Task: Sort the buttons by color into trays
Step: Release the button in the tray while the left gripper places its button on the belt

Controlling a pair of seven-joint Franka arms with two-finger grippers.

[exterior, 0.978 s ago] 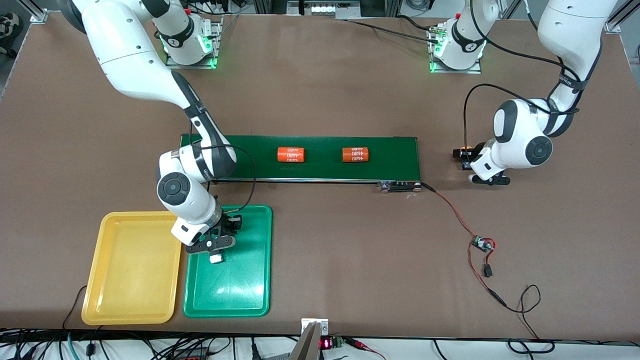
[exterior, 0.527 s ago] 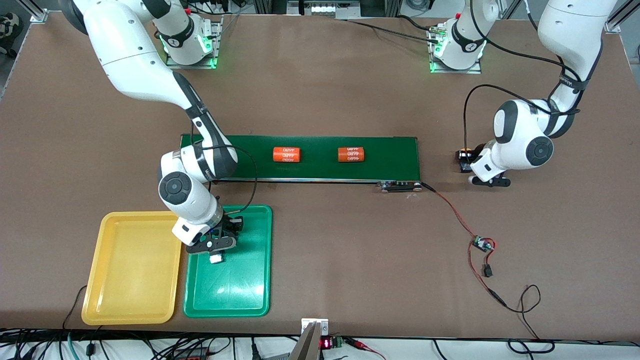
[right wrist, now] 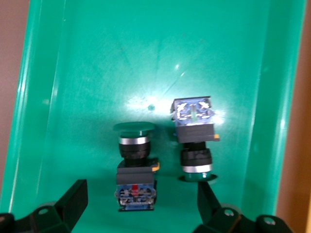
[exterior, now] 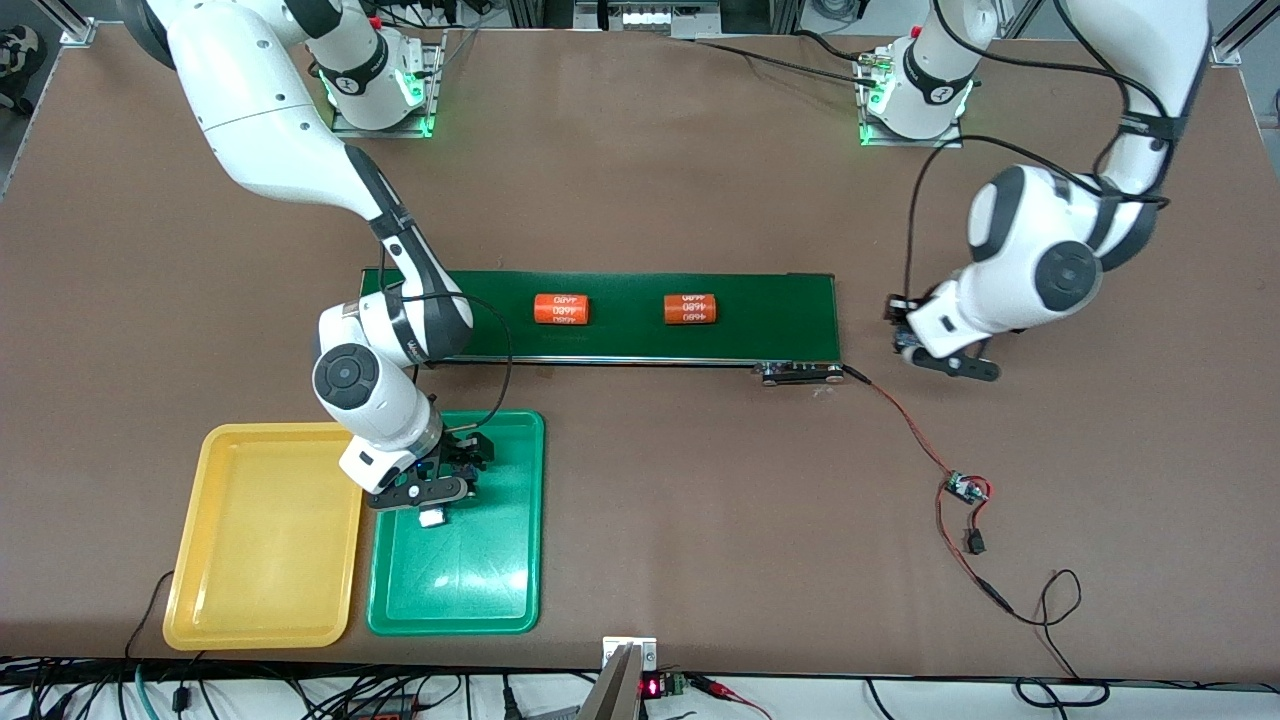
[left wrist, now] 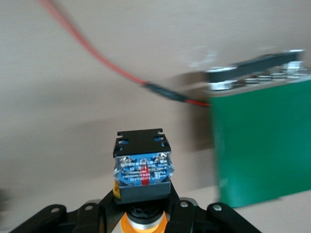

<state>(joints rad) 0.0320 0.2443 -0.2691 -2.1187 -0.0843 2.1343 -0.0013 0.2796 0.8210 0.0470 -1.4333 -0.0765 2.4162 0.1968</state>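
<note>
My left gripper has its fingers clamped on a yellow-capped button over the bare desk, cap mostly hidden. My right gripper hangs released over the green tray, both green buttons lying between its fingers.

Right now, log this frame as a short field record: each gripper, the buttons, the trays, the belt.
left gripper: shut on yellow-orange button, in the air by the belt's motor end
right gripper: open, over green tray
green buttons: two lying in the green tray, and, apart
yellow tray: beside the green tray, no button seen in it
belt: carries two orange cylinders
</note>
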